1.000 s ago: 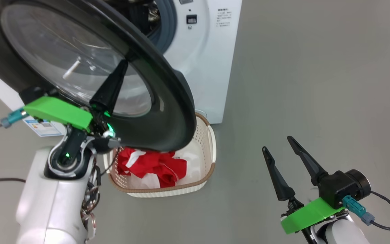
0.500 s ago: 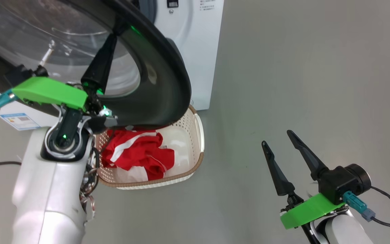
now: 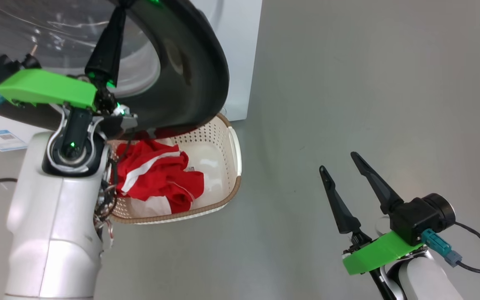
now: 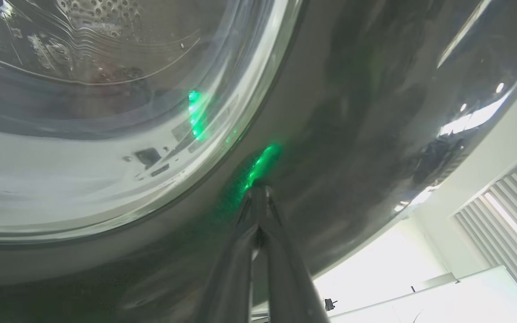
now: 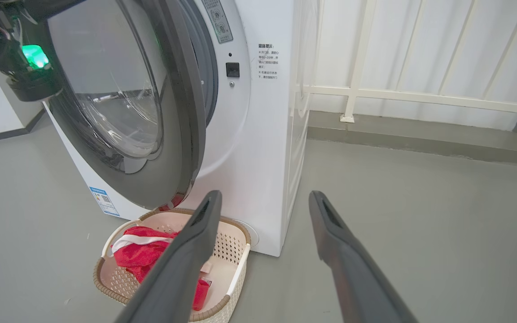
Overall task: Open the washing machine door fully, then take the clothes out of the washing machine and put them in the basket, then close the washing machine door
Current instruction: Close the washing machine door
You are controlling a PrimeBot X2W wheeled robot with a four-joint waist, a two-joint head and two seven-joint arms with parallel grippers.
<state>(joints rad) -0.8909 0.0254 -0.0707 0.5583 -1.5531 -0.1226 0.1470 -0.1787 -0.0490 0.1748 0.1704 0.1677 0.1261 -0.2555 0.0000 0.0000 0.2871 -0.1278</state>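
Contents of the small cream-white perforated plastic basket point(image 3: 207, 136): red, white-striped fabric clothes point(image 3: 153, 175). It stands under the glossy black round door point(image 3: 194, 62) of the white washing machine point(image 3: 240, 50). Right wrist view shows that door ajar; left wrist view, the left gripper point(image 4: 256, 192), tips pressed together against it. Right gripper point(image 3: 339, 161): spread, empty, well to the right.

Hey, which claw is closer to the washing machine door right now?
Left. The left claw, shut, has its tips right at the black face of the washing machine door. The right claw is open, well off to the side above the floor, apart from it.
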